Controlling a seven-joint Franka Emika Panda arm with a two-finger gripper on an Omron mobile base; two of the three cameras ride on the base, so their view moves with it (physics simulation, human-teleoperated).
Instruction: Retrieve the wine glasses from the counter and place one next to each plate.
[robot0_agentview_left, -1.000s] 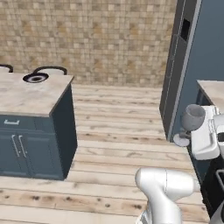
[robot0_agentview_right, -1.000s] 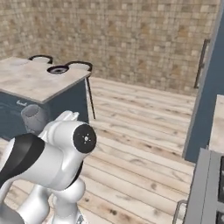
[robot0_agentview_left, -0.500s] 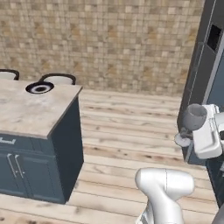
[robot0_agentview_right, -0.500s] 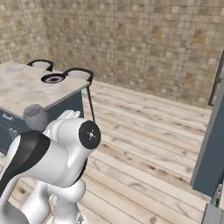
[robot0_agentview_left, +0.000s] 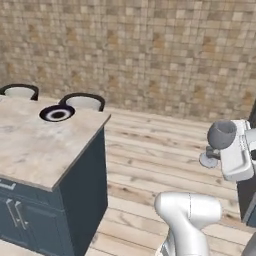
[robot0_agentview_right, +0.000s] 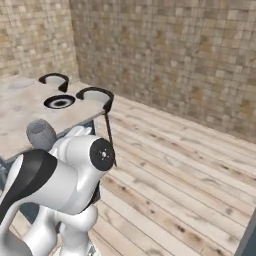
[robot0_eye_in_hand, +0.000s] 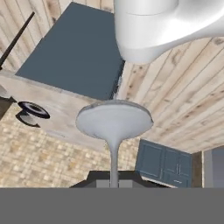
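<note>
Grey glass is nearest us: we carry one wine glass (robot0_agentview_left: 220, 136) with the gripper (robot0_eye_in_hand: 113, 183) clamped on its stem, foot (robot0_eye_in_hand: 114, 119) toward the hand camera. We judge this the carrying step, with the glass off the counter and not yet set down. Beyond the glass stands the marble island (robot0_agentview_left: 35, 145), and on its far end the dark plate (robot0_agentview_left: 57, 113). Next, we need to approach that plate and lower the glass upright beside it. Our right base view adds the two chair backs (robot0_agentview_right: 95, 93) behind the plate; our hand view adds blue cabinets (robot0_eye_in_hand: 166, 162).
</note>
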